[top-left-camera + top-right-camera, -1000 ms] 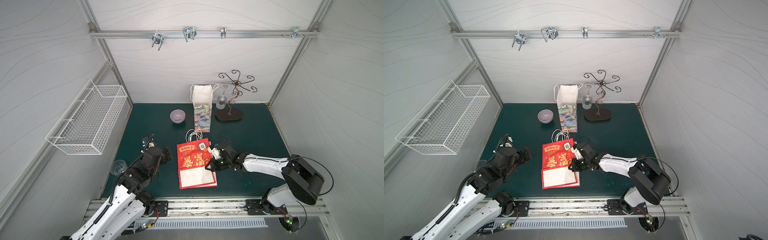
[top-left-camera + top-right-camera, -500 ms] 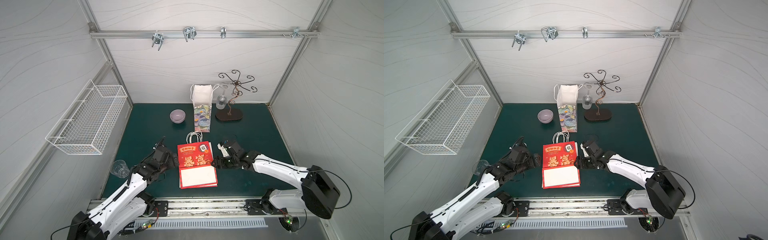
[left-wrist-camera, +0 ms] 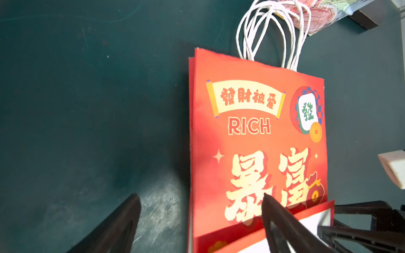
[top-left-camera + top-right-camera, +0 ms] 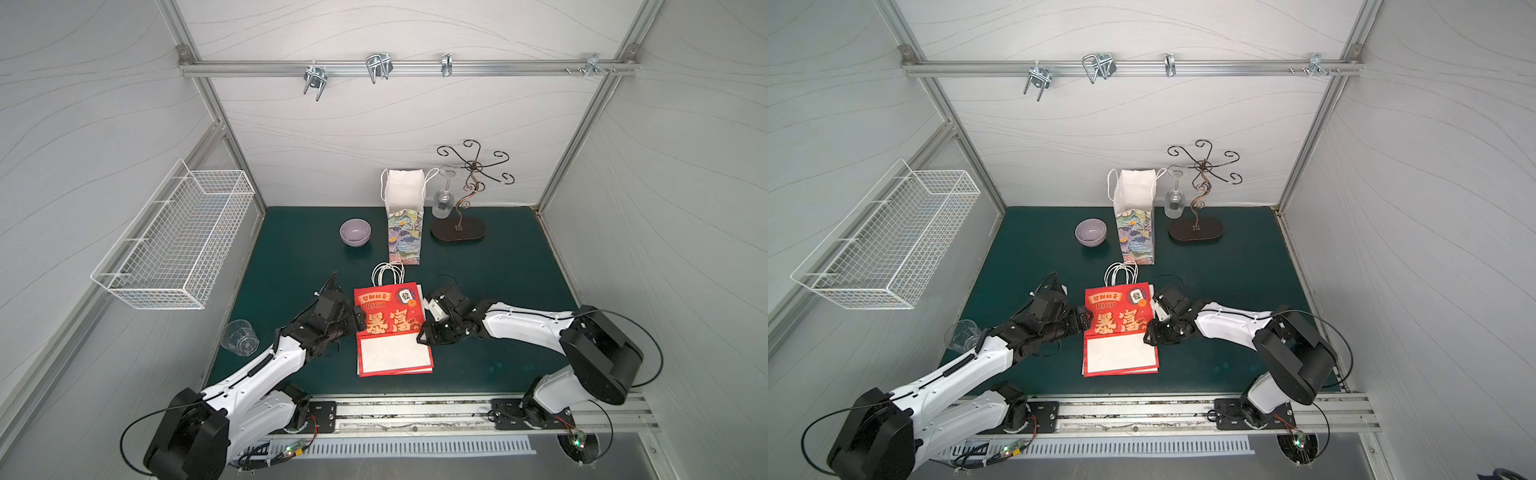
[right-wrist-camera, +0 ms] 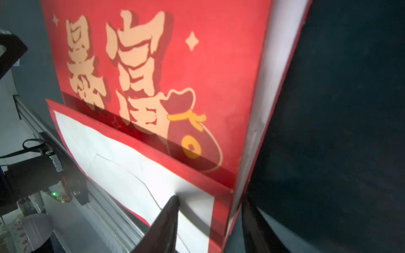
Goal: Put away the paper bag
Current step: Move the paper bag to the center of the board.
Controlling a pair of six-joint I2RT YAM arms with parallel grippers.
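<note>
1. Top views: we see the red paper bag lying flat on the green mat, near the front edge and about midway across, its white handles pointing to the far side and its white folded base toward the near rail. Our left gripper sits at the bag's left edge and our right gripper at its right edge. Farther back stand a floral paper bag, a lilac bowl to its left and a wire glass stand to its right with a wine glass hanging on it. A tumbler sits on the mat near its left edge, and a wire basket hangs on the left wall.

2. Left wrist: our left gripper has its jaws spread wide, one finger over the bare mat and the other over the red bag; it grasps nothing.

3. Right wrist: our right gripper straddles the red bag's right edge by the folded base, one finger above the white flap, the other outside; a gap shows, so we cannot tell whether it pinches the paper.
</note>
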